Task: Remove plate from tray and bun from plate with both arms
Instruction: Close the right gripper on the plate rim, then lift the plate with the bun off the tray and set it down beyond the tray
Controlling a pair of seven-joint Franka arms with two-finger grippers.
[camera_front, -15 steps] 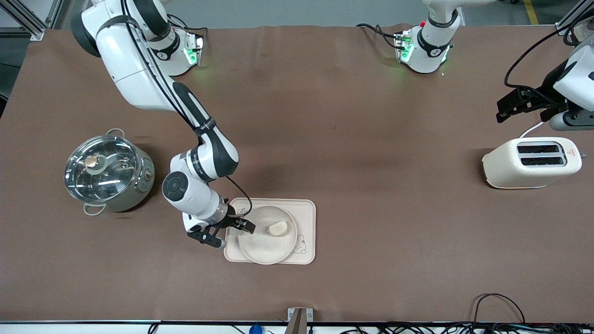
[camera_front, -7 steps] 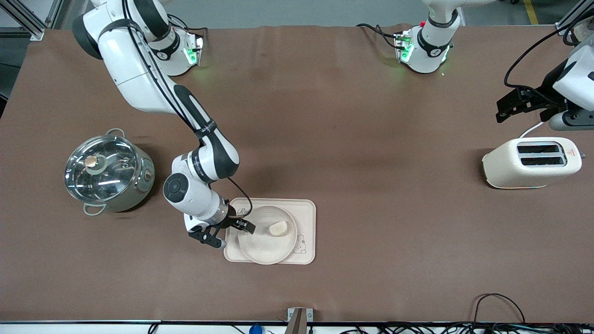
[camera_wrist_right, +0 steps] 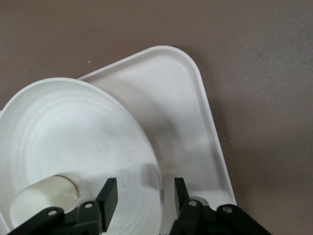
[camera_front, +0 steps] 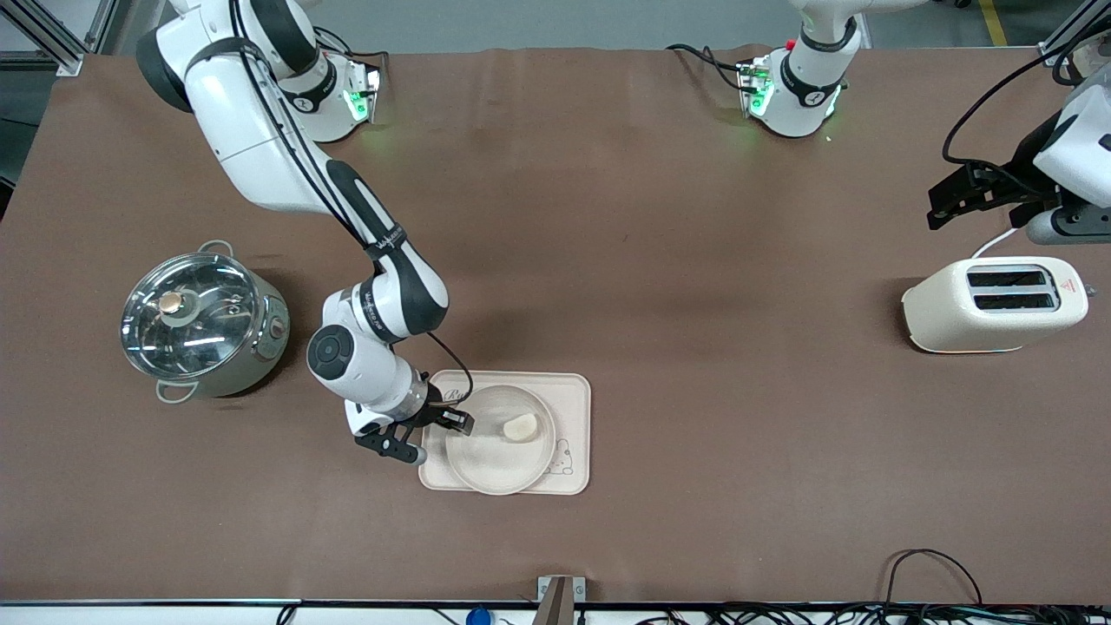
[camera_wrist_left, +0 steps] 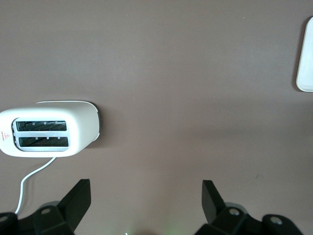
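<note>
Resting on the cream tray [camera_front: 575, 392], the plate [camera_front: 486, 464] carries the bun [camera_front: 522, 426] on the part of its surface toward the left arm's end of the table. The right gripper [camera_front: 431, 431] sits at the plate's edge on the side toward the right arm's end, so the bun lies across the plate from it, apart from the fingers.

Right gripper: in the right wrist view the right gripper [camera_wrist_right: 142, 195] has its two black fingers [camera_wrist_right: 107, 194] parted a little, one over the plate's inner surface [camera_wrist_right: 73, 137] and the other over the tray floor [camera_wrist_right: 161, 103], with the plate's raised rim running between them. The jaws straddle the rim; no clamped contact is visible, and a gap shows on either side of it. The bun [camera_wrist_right: 41, 196] appears low in that view, partly hidden by the gripper body.

Left gripper [camera_front: 959, 195]: held up in the air above the table near the toaster [camera_front: 994, 304], at the left arm's end; this arm waits. In the left wrist view the left gripper [camera_wrist_left: 146, 196] is spread wide with nothing between the fingers, bare brown table [camera_wrist_left: 186, 73] below, the toaster [camera_wrist_left: 49, 127] in sight.

Containers: the tray holds the plate; the plate holds the bun. A lidded steel pot [camera_front: 204, 323] stands toward the right arm's end of the table, its contents not visible. The toaster's two slots look dark.
</note>
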